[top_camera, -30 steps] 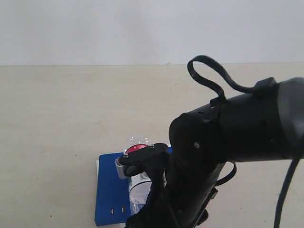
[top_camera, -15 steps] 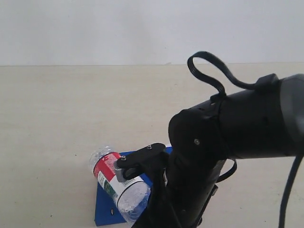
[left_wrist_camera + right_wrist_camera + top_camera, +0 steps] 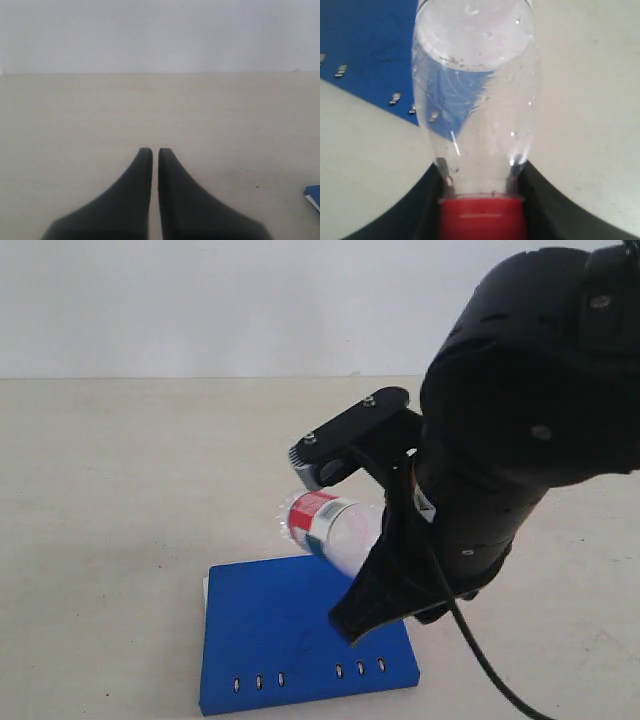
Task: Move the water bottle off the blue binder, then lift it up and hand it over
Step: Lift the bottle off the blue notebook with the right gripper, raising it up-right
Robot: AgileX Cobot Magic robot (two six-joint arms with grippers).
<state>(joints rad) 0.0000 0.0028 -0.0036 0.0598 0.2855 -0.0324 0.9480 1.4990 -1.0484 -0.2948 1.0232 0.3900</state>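
The water bottle [image 3: 325, 522] hangs in the air on its side, base toward the left, above the far edge of the blue binder [image 3: 290, 625]. My right gripper [image 3: 338, 535] is shut on the bottle; in the right wrist view its black fingers [image 3: 431, 187] clamp the neck just past the red cap [image 3: 481, 219]. Part of the binder [image 3: 362, 47] shows below and through the clear bottle [image 3: 475, 95]. The binder lies flat on the table with nothing on it. My left gripper [image 3: 151, 152] is shut and empty over bare table, with a corner of the binder [image 3: 314, 192] at the frame edge.
The beige table [image 3: 120, 480] runs back to a white wall [image 3: 200, 300]. My bulky black right arm [image 3: 520, 440] fills the right side of the exterior view, and a cable [image 3: 480, 660] hangs from it.
The bottle lay on its side on the binder, base toward the back, then turned with its base to the left, and now hangs lifted off it. My right arm has risen and swung up with it. The left gripper has not moved.
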